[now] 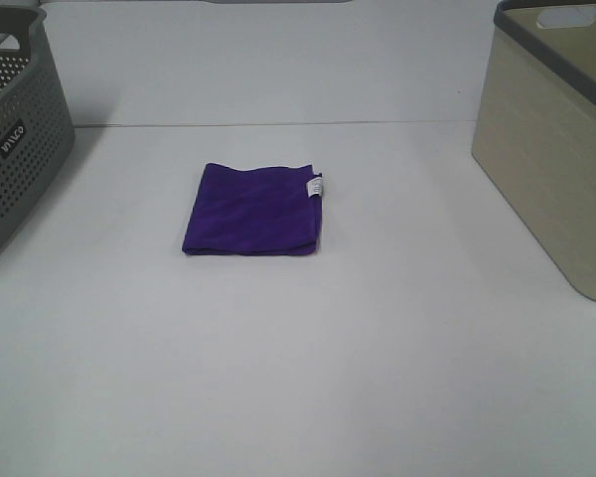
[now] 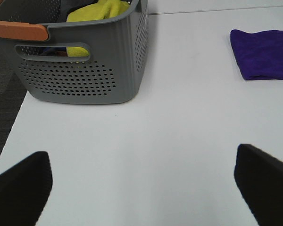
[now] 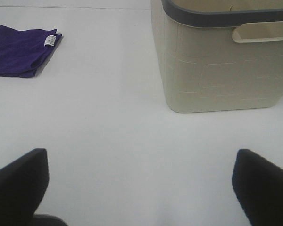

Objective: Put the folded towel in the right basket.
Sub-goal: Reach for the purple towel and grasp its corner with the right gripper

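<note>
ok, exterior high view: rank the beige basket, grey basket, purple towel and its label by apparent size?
1. beige basket
2. grey basket
3. purple towel
4. label
The frame edge cuts off both baskets, so their order holds only for the visible parts.

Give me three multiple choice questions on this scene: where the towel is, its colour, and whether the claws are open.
1. Where is the towel? A) in the grey basket B) on the table C) in the beige basket
2. Its colour? A) purple B) yellow C) red
3. The left claw and right claw are: A) shut on the towel B) shut, empty C) open
Answers: 1 B, it lies flat between the baskets. 2 A, purple all over bar a white tag. 3 C, both gape wide, nothing between.
</note>
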